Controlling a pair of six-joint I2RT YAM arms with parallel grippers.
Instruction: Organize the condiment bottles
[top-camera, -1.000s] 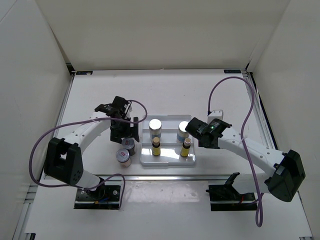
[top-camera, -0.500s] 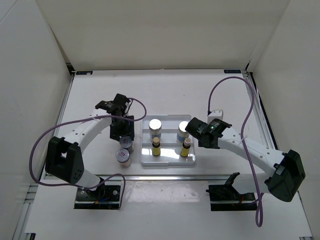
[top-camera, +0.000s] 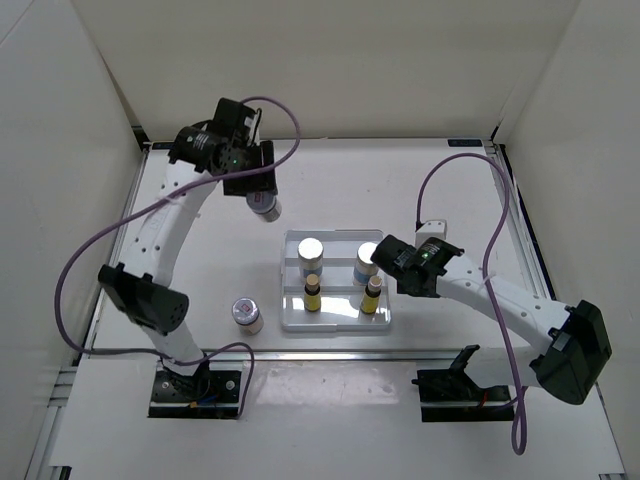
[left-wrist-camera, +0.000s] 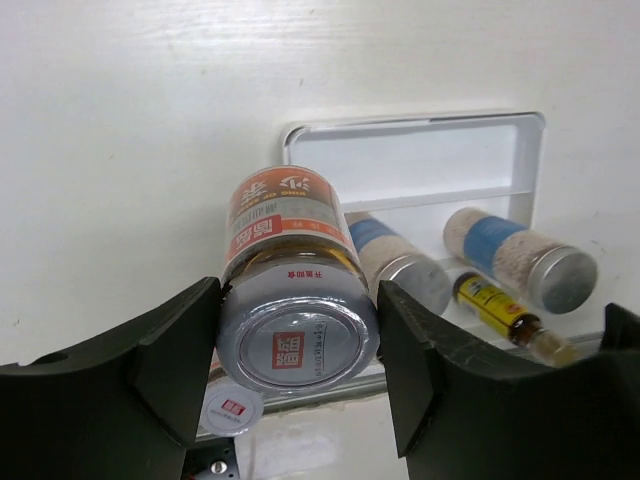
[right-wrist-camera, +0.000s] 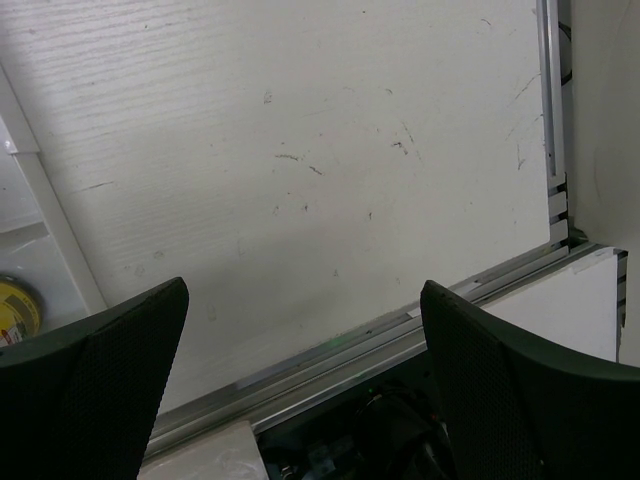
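A: Your left pincer (top-camera: 258, 192) is pinching a squat white jar (left-wrist-camera: 290, 235) with an orange-red label. One finger presses each side of the silver lid. You hold it in the air, off the desk (top-camera: 200, 270), to the back left of the white tray (top-camera: 335, 325).

B: From your left wrist view you look down past that jar onto the tray's back corner. Your right pincer (right-wrist-camera: 303, 290) is spread wide with nothing between its fingers. It hangs over the desk by the tray's right side.

A: You have four bottles in the tray, all upright. In the back row the left jar (top-camera: 311, 250) shows its silver lid. The right jar (top-camera: 364, 265), blue-labelled, stands just beside your right arm.

B: In the front row, the left yellow bottle (top-camera: 312, 296) stands in front of the left jar. The right yellow bottle (top-camera: 372, 296) stands in front of the right jar.

A: One lone jar (top-camera: 246, 314) stands on the desk, just left of the tray's front corner.

B: At the left edge of your right wrist view there is a yellow patch (right-wrist-camera: 15, 310) inside the tray. It may be the right yellow bottle, but too little shows to be sure.
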